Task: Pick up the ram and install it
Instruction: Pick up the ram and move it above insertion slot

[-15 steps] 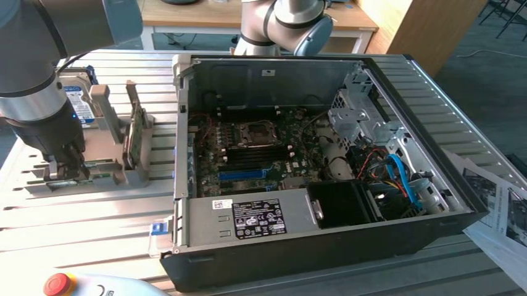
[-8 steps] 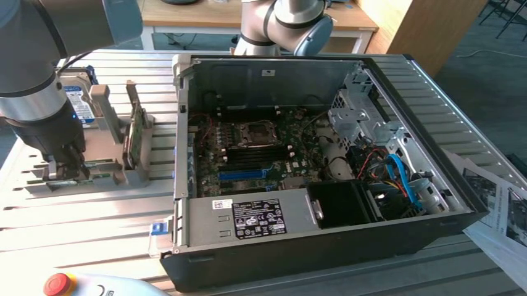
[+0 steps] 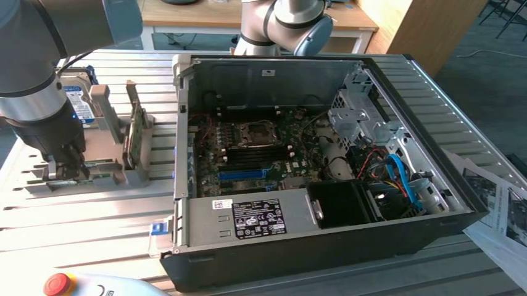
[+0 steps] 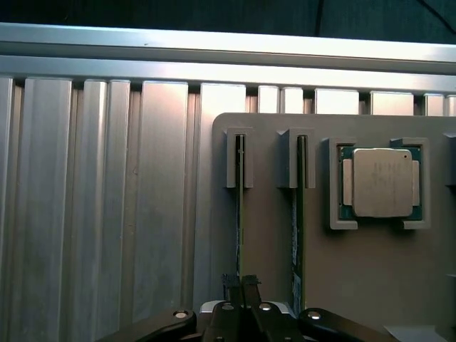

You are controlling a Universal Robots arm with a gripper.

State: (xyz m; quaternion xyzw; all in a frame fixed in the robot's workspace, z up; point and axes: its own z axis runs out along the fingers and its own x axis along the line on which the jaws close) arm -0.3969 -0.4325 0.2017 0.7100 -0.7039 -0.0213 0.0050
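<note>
While the ram [image 4: 239, 214] stands on edge in a slot of the holder [image 4: 267, 235] on the worktop [image 4: 107, 214], the hand [image 4: 241, 283] sits closed over its middle, seemingly pinching it, long axis running straight away from the wrist

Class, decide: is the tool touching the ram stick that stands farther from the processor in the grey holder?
Touching. The wrist view shows the tool shut on the thin upper edge of the ram, with no gap between them.
</note>
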